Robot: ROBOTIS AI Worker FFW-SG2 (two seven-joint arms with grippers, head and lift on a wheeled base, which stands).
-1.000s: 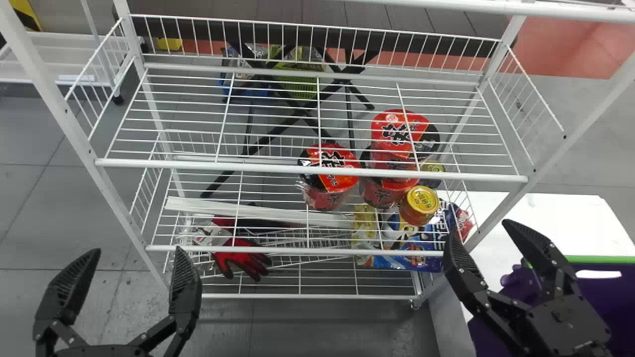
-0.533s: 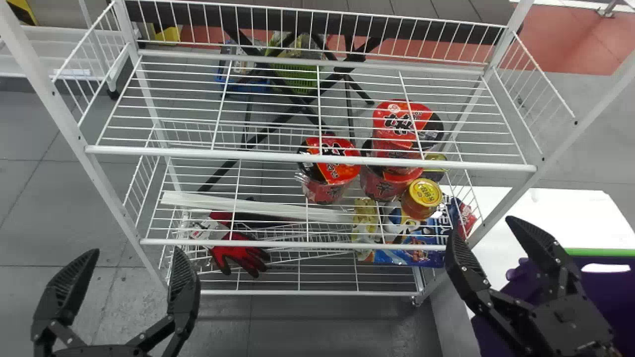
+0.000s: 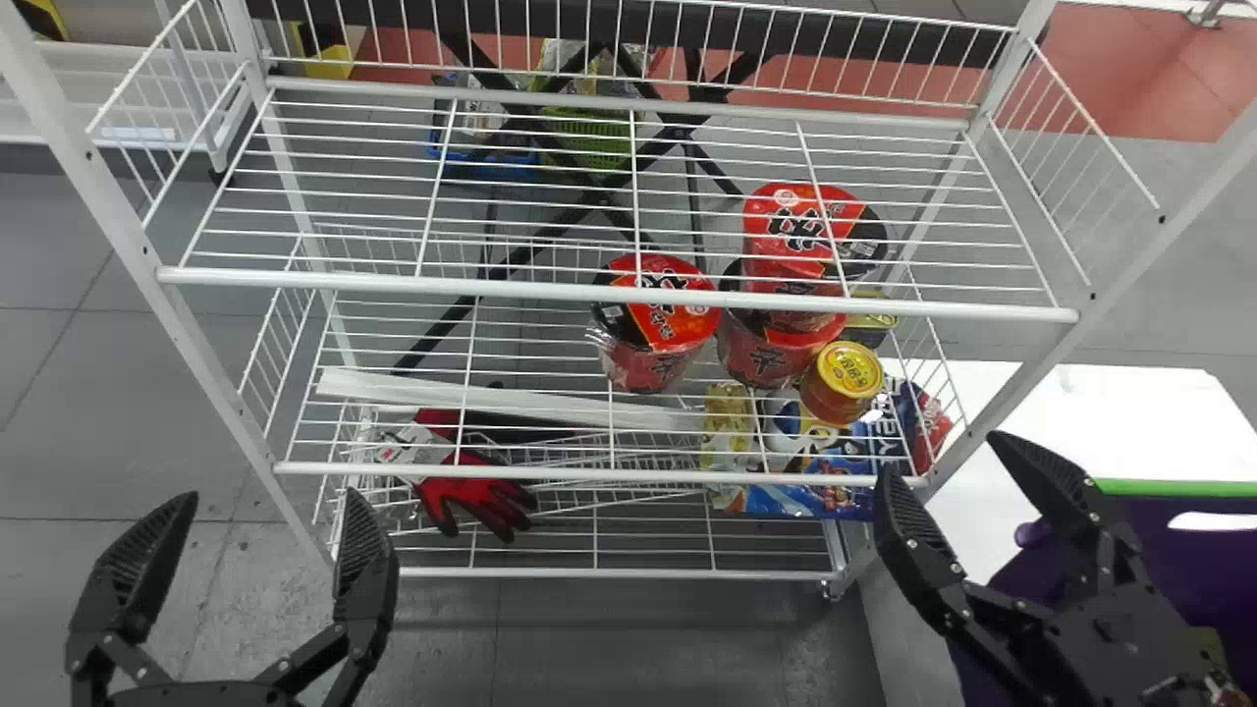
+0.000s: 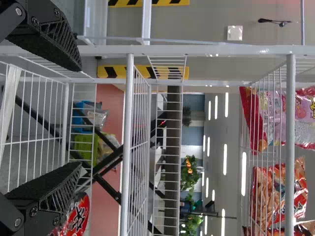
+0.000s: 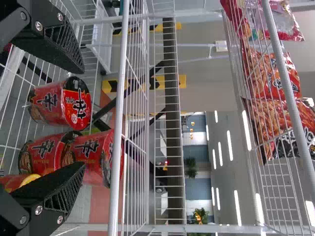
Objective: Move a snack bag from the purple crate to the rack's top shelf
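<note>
My left gripper [image 3: 273,499] stands open at the head view's lower left, before the rack. My right gripper [image 3: 945,457] is open at the lower right, between the rack's right post and the purple crate [image 3: 1139,550], partly covering that crate. In the left wrist view, the left gripper [image 4: 78,117] has nothing held between its fingers; the same goes for the right gripper [image 5: 83,119] in the right wrist view. Snack bags [image 4: 278,191] lie on the rack's high top shelf [image 4: 291,123], and the right wrist view shows several snack bags [image 5: 285,128] there too.
Red noodle cups [image 3: 656,314] and a yellow-lidded can [image 3: 845,378] stand on a lower rack shelf. Below lie a red glove [image 3: 476,496] and blue packages [image 3: 815,496]. A white table [image 3: 1110,412] adjoins the rack's right side; a rack post [image 3: 1169,236] rises there.
In the head view the rack, the white table and the crate have moved upward, and the rack looks slightly larger. Both grippers hold nearly the same places in that view, still open.
</note>
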